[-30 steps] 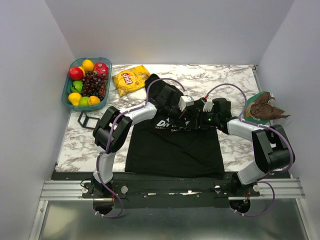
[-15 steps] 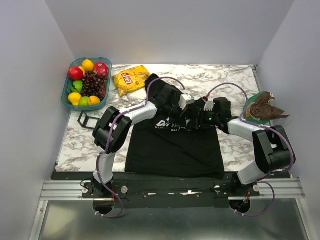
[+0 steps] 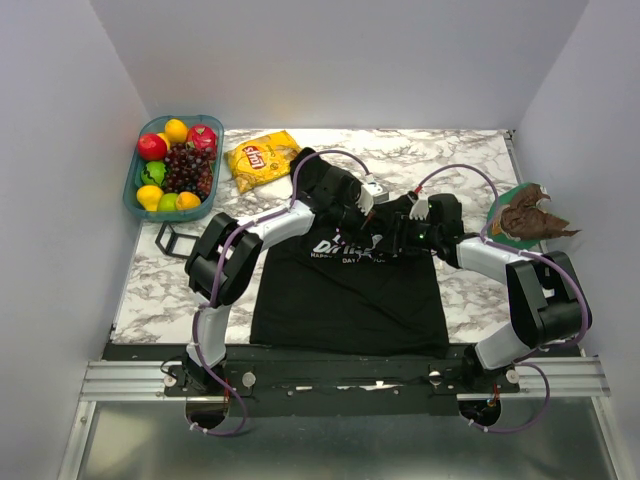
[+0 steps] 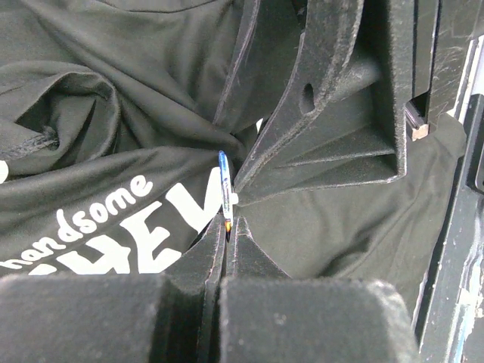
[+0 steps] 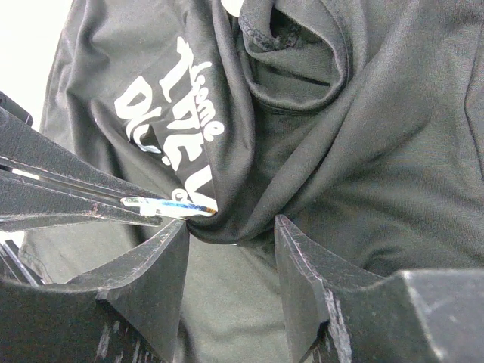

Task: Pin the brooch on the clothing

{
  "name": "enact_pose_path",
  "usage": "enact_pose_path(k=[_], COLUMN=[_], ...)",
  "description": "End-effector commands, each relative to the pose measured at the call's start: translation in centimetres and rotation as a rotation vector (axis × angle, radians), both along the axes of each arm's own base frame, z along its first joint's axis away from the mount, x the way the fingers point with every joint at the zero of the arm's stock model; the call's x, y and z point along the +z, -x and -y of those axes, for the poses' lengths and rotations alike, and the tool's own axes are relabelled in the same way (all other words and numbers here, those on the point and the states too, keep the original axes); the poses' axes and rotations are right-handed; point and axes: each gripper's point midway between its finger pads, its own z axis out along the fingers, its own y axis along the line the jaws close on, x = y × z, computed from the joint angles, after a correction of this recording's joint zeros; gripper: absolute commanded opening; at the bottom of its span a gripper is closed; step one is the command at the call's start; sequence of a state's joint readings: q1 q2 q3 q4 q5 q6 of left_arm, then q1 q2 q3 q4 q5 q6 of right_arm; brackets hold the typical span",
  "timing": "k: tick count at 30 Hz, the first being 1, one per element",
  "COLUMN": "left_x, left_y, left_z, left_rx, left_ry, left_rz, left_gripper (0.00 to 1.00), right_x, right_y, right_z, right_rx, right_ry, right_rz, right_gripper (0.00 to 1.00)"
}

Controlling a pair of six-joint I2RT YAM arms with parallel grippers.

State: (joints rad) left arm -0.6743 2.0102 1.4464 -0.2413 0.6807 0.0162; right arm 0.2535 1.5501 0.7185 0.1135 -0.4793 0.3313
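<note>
Both arms reach forward and bend inward, wrists meeting over the middle. Left gripper (image 4: 227, 227): jaws pressed fully together, tips pointing toward the right gripper's jaws. Right gripper (image 5: 231, 242): jaws held partway apart, close against the left fingertips (image 5: 144, 212). In the top view the two wrists sit nearly touching.

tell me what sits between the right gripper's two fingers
A bunched fold of the black T-shirt fills the gap in the right wrist view; the brooch, edge-on in the left gripper, touches it.
</note>
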Motion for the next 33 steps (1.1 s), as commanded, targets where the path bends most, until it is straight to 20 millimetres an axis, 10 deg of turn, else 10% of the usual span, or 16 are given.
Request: enact_pose_path(k=[1, 14, 21, 33], left_x=[0.4, -0.1, -1.1, 0.6], left_y=[1.6, 0.2, -1.1, -4.0], left_z=[-1.2, -2.1, -2.9, -3.4], left_rx=[0.000, 0.081, 0.153, 0.321], left_ry=[-0.041, -0.077, -0.124, -0.166], left_rz=[-0.086, -0.102, -0.109, -0.019], left_gripper=[0.00, 0.00, 0.00, 0.00], right_x=[1.0, 1.2, 1.7, 7.9], right_y=[-3.3, -3.3, -2.6, -1.8], right_z=[3.1, 3.2, 2.8, 4.3], right_rx=[-0.149, -0.148, -0.098, -0.176], right_ry=[0.066, 0.056, 0.045, 0.061], right_rz=[0.102, 0.110, 0.133, 0.259], right_gripper=[0.55, 0.56, 0.71, 0.84])
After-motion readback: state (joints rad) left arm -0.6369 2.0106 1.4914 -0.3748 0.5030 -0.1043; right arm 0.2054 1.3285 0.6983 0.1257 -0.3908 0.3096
